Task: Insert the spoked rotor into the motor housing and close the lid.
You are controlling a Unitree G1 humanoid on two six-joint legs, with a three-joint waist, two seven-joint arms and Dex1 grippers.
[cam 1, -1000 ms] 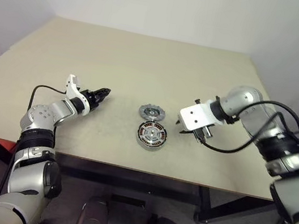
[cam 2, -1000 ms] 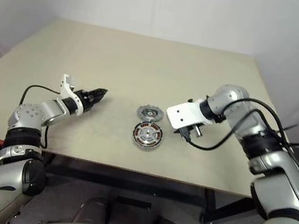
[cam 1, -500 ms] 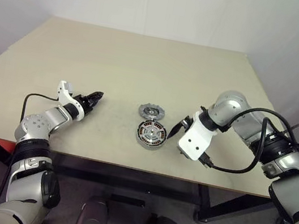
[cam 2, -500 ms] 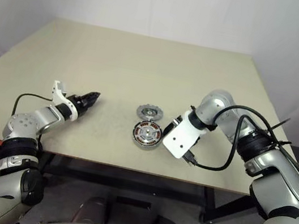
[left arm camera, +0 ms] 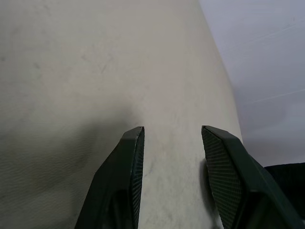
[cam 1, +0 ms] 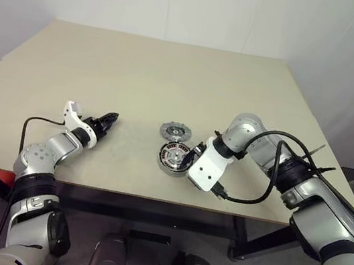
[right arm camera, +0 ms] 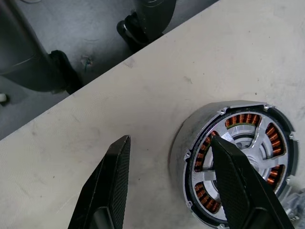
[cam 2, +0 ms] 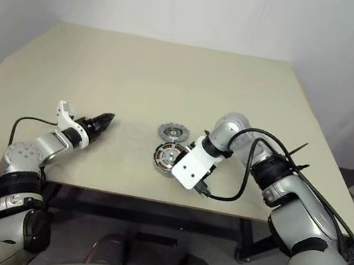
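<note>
The matte beige table (cam 1: 172, 77) bears everything. My right gripper (right arm camera: 169, 179) tips down at the motor housing (cam 1: 174, 159), its ridged black fingers (right arm camera: 113, 186) spread and empty, one over the copper windings. That housing, a shallow grey metal cup, already carries the silvery spoked rotor (right arm camera: 248, 143) inside. Just beyond the housing lies the notched grey lid (cam 1: 176, 132). Well left of the housing, my left gripper (left arm camera: 171, 157) holds its jaws apart over bare tabletop.
</note>
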